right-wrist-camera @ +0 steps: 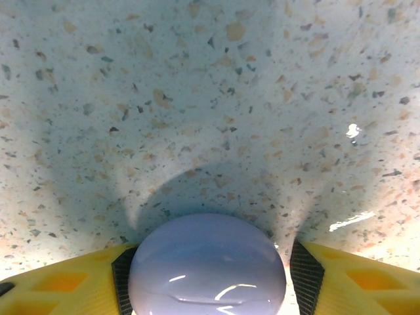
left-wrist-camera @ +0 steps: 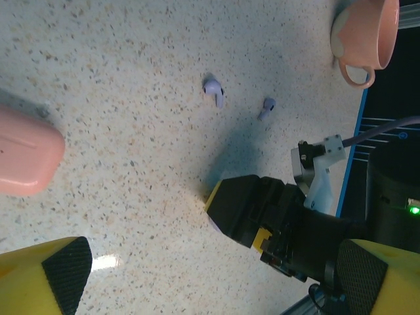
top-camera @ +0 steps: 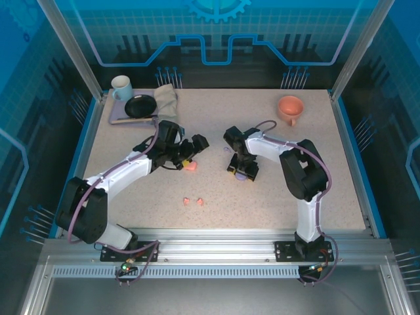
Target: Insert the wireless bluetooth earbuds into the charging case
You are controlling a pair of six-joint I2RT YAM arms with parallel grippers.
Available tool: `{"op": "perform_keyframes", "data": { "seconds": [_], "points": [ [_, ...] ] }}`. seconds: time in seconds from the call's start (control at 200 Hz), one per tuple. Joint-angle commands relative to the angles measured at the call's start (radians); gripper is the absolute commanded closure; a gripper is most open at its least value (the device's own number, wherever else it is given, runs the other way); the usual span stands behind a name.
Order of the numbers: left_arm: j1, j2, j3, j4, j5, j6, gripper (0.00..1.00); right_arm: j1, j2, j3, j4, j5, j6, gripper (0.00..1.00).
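1. The right tool (top-camera: 241, 165) is closing in on the lilac case (right-wrist-camera: 207, 262), which is resting on the surface (top-camera: 282, 210) in the middle of the work area. Its pads (right-wrist-camera: 123, 279) are still closing around the case's flanks, so I am judging it not yet clamped.
2. The left tool (top-camera: 194, 149) is hanging with its fingers wide apart and nothing between them, just beside the pink case (left-wrist-camera: 26, 161).
3. The lilac buds (left-wrist-camera: 213, 90) are lying loose and close together on the surface, beyond the right tool toward the pink mug (left-wrist-camera: 364, 33). The pink buds (top-camera: 187, 201) are lying nearer the arm bases, well apart from both cases.
4. The step in hand is looking like steadying the lilac case so it can be opened; its shell is showing as a smooth, shut dome.
5. Doing this well is calling for a low, square grip on the case's body, with downward pressure against the surface. The glossy, rounded shell is likely to squirt out of a skewed pinch.
6. The left tool is needing much narrower fingers before going for anything so small.
7. No brand, label or writing is showing legibly on the cases, buds or mug.
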Motion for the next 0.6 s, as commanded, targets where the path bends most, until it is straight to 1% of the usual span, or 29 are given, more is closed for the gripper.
{"op": "perform_keyframes", "data": {
  "seconds": [0.0, 0.23, 0.395, 0.48, 0.595],
  "points": [
    [-0.026, -0.034, -0.027, 0.029, -0.022, -0.041, 0.01, -0.024, 0.003, -0.053, 0.040, -0.014, 0.028, 0.36],
    [-0.073, -0.035, -0.048, 0.046, -0.051, -0.070, 0.01, -0.032, 0.002, -0.067, 0.067, -0.018, 0.044, 0.37],
    [-0.101, -0.033, -0.074, 0.078, -0.061, -0.096, 0.01, -0.043, 0.001, -0.084, 0.091, -0.040, 0.047, 0.40],
    [-0.118, -0.031, -0.101, 0.118, -0.071, -0.118, 0.01, -0.048, -0.012, -0.098, 0.109, -0.057, 0.053, 0.43],
    [-0.146, -0.021, -0.146, 0.201, -0.077, -0.148, 0.01, -0.053, -0.028, -0.109, 0.132, -0.080, 0.064, 0.44]
  ]
}}
